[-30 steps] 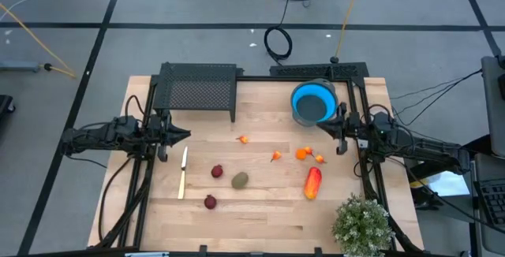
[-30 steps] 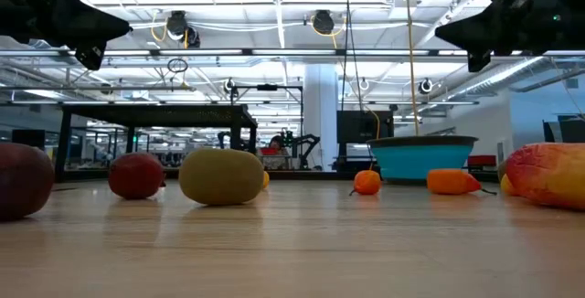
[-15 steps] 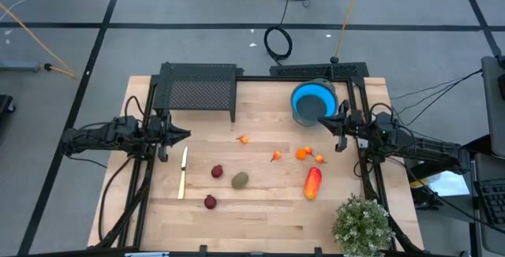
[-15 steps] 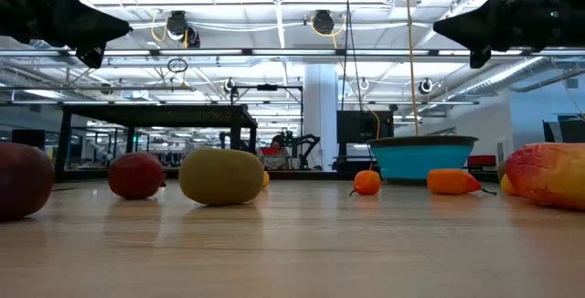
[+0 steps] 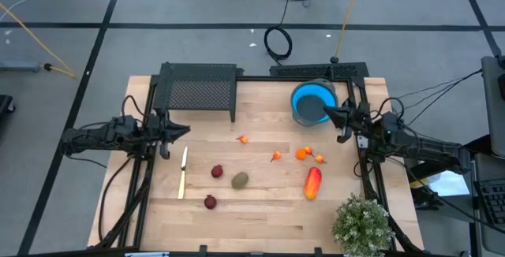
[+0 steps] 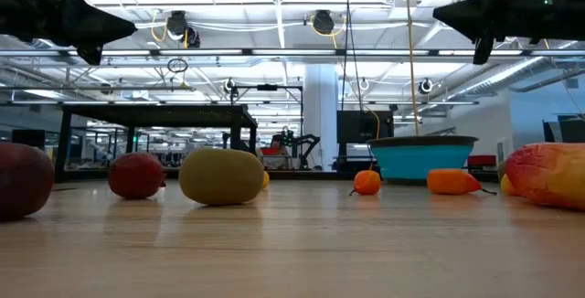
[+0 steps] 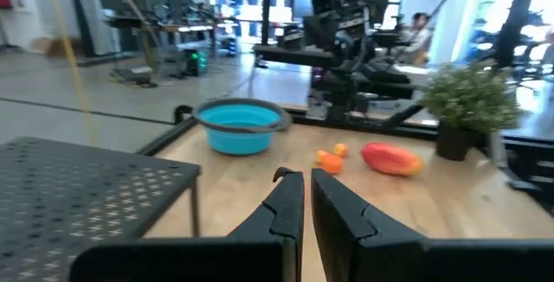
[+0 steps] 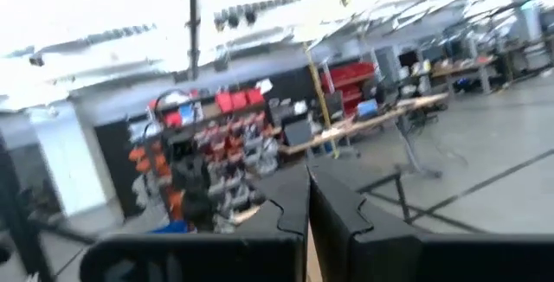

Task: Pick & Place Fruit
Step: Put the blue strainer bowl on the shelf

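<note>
The left gripper (image 5: 185,133) hangs above the tabletop's (image 5: 260,210) left side, jaws nearly pressed together and holding nothing. The right gripper (image 5: 325,112) hangs over the near edge of the blue bowl (image 5: 312,102), jaws pressed together, also holding nothing.

The fruit lies loose on the tabletop between the arms. An elongated red-orange piece (image 5: 313,182) lies toward the right. Just above it sit small orange pieces (image 5: 302,153), with another (image 5: 275,156) and another (image 5: 243,139) further left. An olive-green oval (image 5: 240,180) lies near the middle, with one dark red round piece (image 5: 217,171) beside it and a second (image 5: 210,202) nearer the front edge. A pale knife (image 5: 183,172) lies to their left.

The low view shows the fruit side-on, resting on the wood: red rounds (image 6: 136,175), the green oval (image 6: 222,176), an orange piece (image 6: 367,182), and both grippers well above them. From above, the bowl shows nothing inside. A potted plant (image 5: 363,225) stands at the front right corner; a black perforated stand (image 5: 199,90) sits at the back left.
</note>
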`<state>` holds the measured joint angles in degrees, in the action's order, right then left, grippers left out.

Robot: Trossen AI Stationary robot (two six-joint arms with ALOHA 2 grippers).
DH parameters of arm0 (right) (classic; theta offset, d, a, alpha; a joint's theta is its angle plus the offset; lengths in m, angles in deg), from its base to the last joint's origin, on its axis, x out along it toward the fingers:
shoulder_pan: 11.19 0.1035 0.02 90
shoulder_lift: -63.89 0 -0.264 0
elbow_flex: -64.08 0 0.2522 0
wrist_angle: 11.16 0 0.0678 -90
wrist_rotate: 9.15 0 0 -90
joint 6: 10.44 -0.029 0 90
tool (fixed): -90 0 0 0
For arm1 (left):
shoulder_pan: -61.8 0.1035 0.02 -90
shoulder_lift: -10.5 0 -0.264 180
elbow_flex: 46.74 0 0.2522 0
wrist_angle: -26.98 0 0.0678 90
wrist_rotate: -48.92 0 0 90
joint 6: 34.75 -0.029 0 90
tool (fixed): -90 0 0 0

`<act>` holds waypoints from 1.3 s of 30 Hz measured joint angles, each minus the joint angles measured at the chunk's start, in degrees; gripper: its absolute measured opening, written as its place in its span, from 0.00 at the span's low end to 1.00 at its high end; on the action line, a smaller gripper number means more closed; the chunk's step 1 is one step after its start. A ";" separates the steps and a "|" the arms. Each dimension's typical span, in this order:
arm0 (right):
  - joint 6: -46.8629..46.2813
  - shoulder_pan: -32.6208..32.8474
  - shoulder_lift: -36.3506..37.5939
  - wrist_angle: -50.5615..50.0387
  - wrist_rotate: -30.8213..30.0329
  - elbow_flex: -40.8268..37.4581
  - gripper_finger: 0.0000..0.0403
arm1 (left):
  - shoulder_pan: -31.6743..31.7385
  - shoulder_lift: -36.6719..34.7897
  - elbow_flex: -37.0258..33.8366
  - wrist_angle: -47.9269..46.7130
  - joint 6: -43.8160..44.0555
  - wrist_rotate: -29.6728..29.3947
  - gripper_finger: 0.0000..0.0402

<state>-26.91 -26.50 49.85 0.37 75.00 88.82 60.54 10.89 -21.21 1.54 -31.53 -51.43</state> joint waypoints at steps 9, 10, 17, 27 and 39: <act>0.61 -0.02 -11.43 2.43 -3.41 5.99 0.00 | -0.01 0.00 0.01 0.00 -3.13 -2.83 0.06; 0.84 -0.02 -13.40 1.23 -3.42 7.59 0.00 | -0.02 0.00 0.02 -0.02 -3.01 -2.83 0.06; 2.55 -0.13 -25.84 -16.21 -4.85 21.18 0.00 | -0.01 0.00 0.00 -0.02 -2.97 -2.83 0.06; -2.25 -5.66 -37.75 -47.42 -4.87 40.68 0.00 | -0.01 0.00 0.01 -0.01 -2.95 -2.85 0.06; -5.38 -16.65 -45.02 -73.55 -4.65 50.42 0.01 | 0.00 -0.02 0.00 -0.02 -2.79 -3.28 0.06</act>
<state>-32.29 -43.14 4.83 -73.18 70.34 139.25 60.54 10.86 -21.21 1.52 -34.33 -54.71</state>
